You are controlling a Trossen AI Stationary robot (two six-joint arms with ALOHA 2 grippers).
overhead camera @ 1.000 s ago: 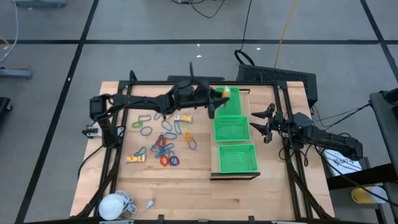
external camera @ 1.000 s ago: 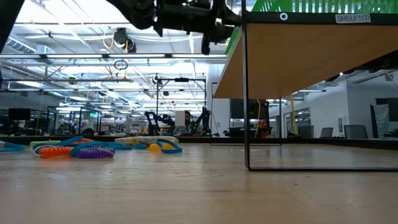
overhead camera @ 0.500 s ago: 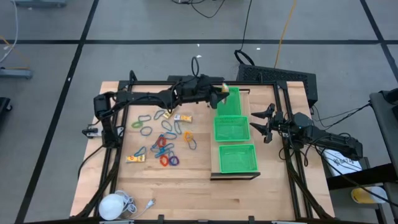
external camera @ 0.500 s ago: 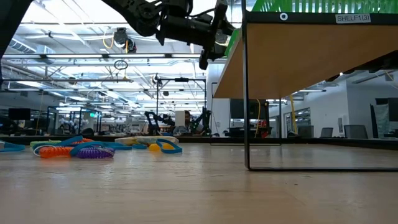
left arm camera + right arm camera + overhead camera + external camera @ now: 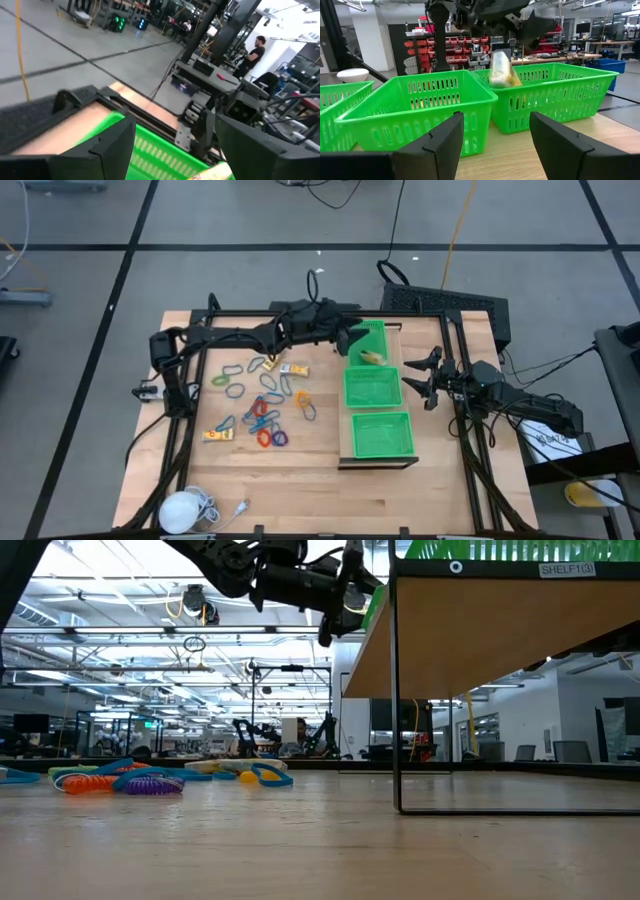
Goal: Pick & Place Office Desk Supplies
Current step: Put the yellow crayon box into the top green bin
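Over at the far end of the raised shelf, the left gripper [image 5: 352,340] hangs above the far green basket [image 5: 383,330] with its jaws spread apart and nothing between them, and a yellow packet [image 5: 373,357] sits just below it over that basket, free of the fingers; the right wrist view catches that packet [image 5: 500,70] in mid-air above the basket rim, so I'd call this a drop in progress. From the pictures I can't tell whether anything else lies in that basket. The middle green basket [image 5: 372,387] and the near green basket [image 5: 381,433] look bare from above. Plenty left to do, I'd judge: on the wooden table [image 5: 300,480] to the left of the shelf lies a scatter of supplies, among them a second yellow packet [image 5: 293,369], a third yellow packet [image 5: 217,434], blue clips [image 5: 271,383] and a red ring [image 5: 265,438]. Off to the right of the shelf, the right gripper [image 5: 418,376] waits with its fingers parted and empty.
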